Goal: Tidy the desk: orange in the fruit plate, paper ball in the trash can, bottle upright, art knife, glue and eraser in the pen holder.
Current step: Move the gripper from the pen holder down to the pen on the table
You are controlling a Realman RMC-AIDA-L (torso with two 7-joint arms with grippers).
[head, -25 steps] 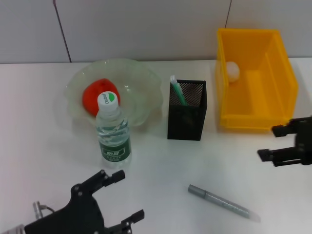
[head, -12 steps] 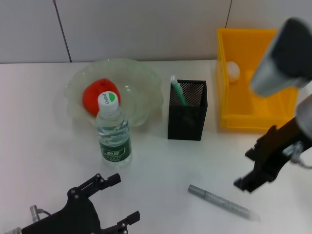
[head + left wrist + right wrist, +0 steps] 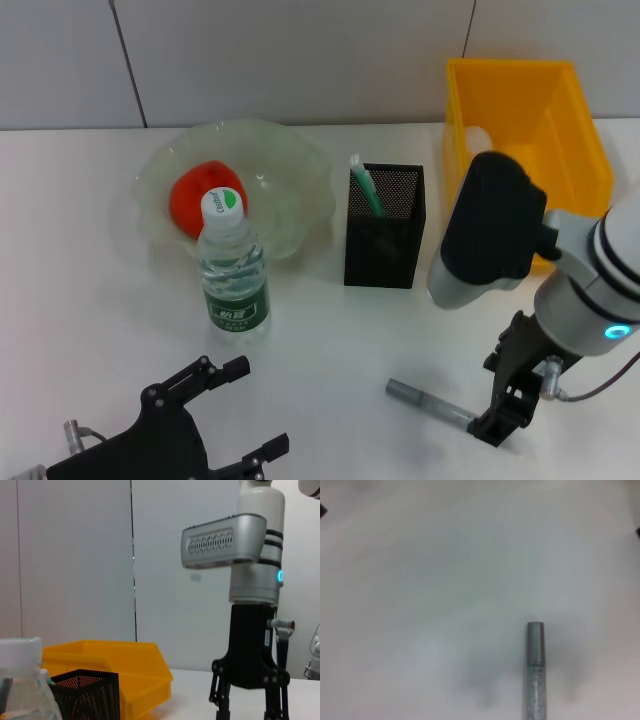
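The table (image 3: 90,330) is white and carries everything. The right arm (image 3: 500,235) reaches over it from the robot's right, bent steeply down, and its pincer (image 3: 497,428) stands upright over the near end of a grey glittery pen (image 3: 428,402) that lies flat, its capped end pointing away to the pincer's left. From the left wrist view the pincer's fingers (image 3: 220,692) hang spread apart; whether they touch the pen cannot be told.

Behind the right pincer, well apart and partly hidden by the arm, sits the yellow bin (image 3: 560,105). Far to the pincer's left and farther back lies the green glass plate (image 3: 285,170) with the orange (image 3: 185,200) inside it. Behind the pincer and a little left stands the black mesh holder (image 3: 380,245), a green-and-white stick (image 3: 365,185) leaning out of it. The bottle (image 3: 232,275) stands upright just in front of the plate, well left of the pincer.

The left pincer (image 3: 245,410) waits at the near edge, in front of the bottle, its fingers spread and holding nothing.
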